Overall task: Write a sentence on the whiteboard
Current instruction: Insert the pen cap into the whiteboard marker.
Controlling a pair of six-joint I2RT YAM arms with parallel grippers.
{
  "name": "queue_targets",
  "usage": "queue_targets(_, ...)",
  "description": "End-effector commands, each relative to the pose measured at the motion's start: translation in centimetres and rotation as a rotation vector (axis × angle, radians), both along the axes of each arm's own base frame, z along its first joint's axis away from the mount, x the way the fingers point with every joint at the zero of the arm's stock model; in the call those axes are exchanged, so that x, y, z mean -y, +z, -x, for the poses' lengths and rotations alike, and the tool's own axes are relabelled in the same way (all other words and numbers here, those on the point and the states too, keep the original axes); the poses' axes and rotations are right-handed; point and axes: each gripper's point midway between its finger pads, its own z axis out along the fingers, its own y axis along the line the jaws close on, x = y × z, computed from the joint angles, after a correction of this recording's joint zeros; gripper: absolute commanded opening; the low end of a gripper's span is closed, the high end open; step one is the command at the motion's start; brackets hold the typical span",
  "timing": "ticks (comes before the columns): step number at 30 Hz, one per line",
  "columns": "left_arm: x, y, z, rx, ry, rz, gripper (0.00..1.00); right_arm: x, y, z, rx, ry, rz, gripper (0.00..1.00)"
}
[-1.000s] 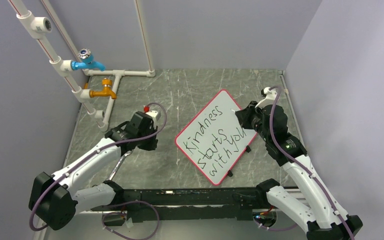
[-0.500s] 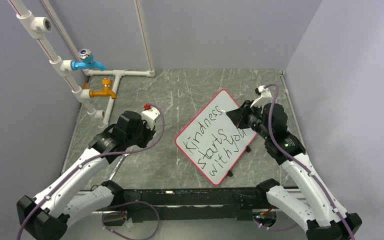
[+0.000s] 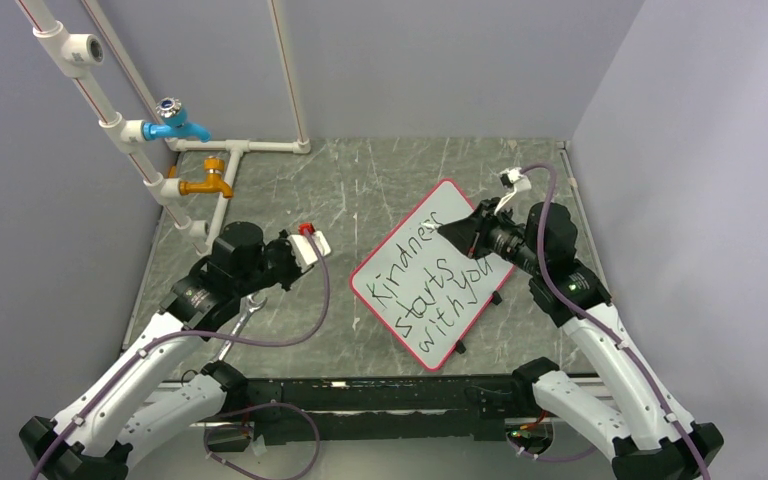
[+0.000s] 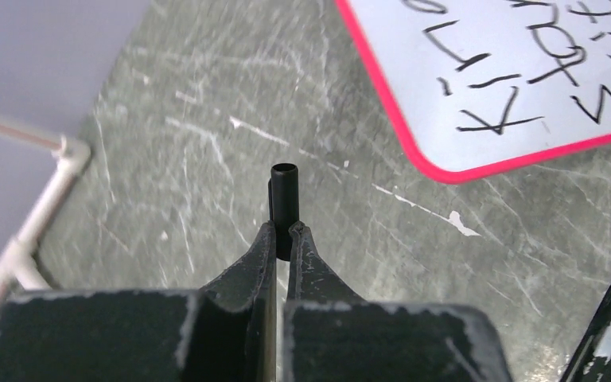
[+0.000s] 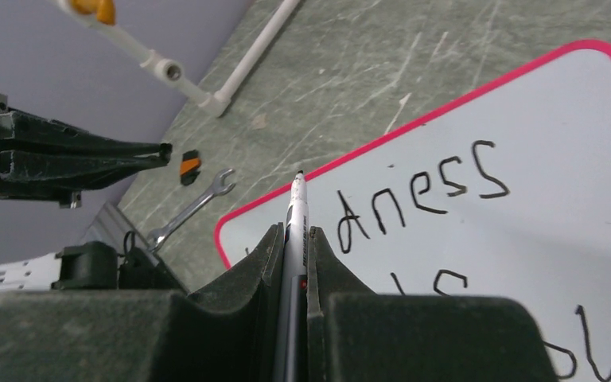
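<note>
Your right end effector (image 5: 293, 239) pinches a white marker (image 5: 296, 208) above the red-rimmed square whiteboard (image 3: 438, 210) on the grey desk (image 3: 380, 180); at its nine o'clock, your left end effector (image 4: 282, 235) clamps a black cap (image 4: 285, 187).

"Kindness starts with you" on whiteboard (image 3: 443, 203)

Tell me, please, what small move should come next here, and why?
Probably ease the marker in the right hand toward the cap held by the left hand, to recap it. The sentence on the whiteboard reads complete, and the two hands point at each other, with the cap's open end facing outward.
</note>
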Motion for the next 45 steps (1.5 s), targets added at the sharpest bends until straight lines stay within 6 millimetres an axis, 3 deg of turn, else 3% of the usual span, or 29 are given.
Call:
queue_targets(1,3.3,3.5,1.2,0.208,-0.288,0.014,0.0,-2.0,3.9,1.4,0.109,0.158,-0.07,0.0)
queue_targets(8,5.1,1.9,2.7,0.263,-0.478,0.003,0.0,-3.5,4.4,3.1,0.124,0.294,-0.108,0.0)
queue_targets(13,5.6,1.8,4.0,0.315,-0.552,0.031,0.0,-4.9,4.4,3.9,0.101,0.389,-0.154,0.0)
queue_targets(27,5.3,1.6,3.8,0.321,-0.522,0.041,0.0,-10.3,3.3,6.1,0.086,0.515,-0.088,0.0)
queue_targets(45,5.4,1.8,4.3,0.321,-0.528,0.064,0.0,-12.3,2.0,5.9,0.052,0.499,-0.045,0.0)
